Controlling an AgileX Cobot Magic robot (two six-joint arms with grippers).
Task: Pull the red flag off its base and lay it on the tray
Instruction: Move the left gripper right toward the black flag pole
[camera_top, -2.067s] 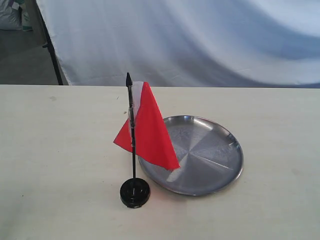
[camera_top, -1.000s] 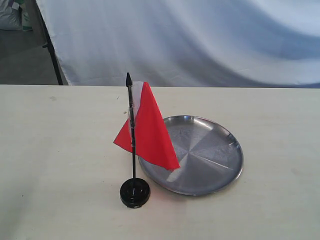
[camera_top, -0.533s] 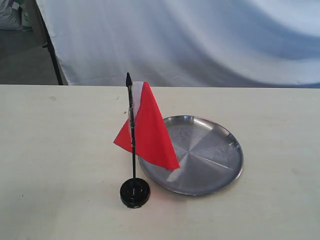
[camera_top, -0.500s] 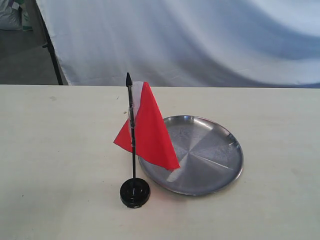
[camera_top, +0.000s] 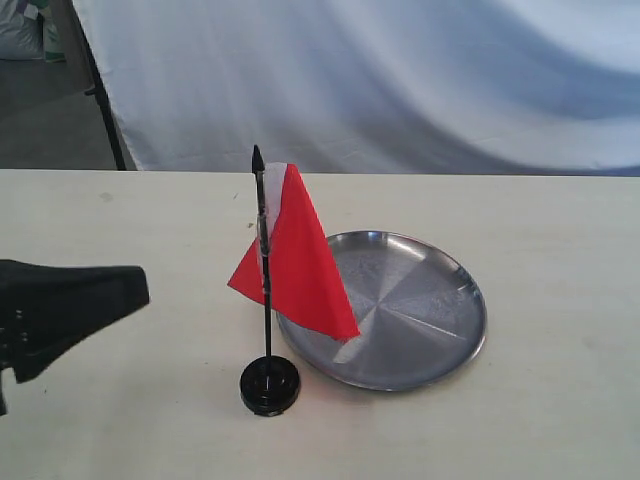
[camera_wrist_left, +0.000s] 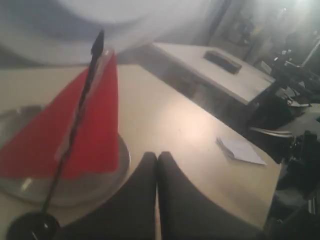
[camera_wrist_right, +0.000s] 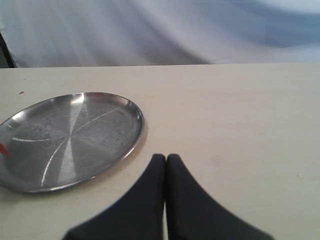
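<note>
Toward the table's (camera_top: 120, 430) near edge we note the base (camera_top: 269, 386), a small black disc; the red flag (camera_top: 296, 262) stands upright in it, not yet pulled; its cloth hangs toward the tray (camera_top: 430, 300), the lower corner apparently over the near rim, though the blurred wrist picture does not settle contact. The left gripper (camera_wrist_left: 157, 159) hovers at the table's left edge, fingers pressed together, holding nothing, well apart from the pole. The tray lies just beside the base, mid-table, with nothing resting on its metal. The right gripper (camera_wrist_right: 166, 160) shows in its own wrist view only, fingers pressed together and empty, raised well away from the tray. Past the far edge hangs a white backdrop (camera_top: 400, 80).
</note>
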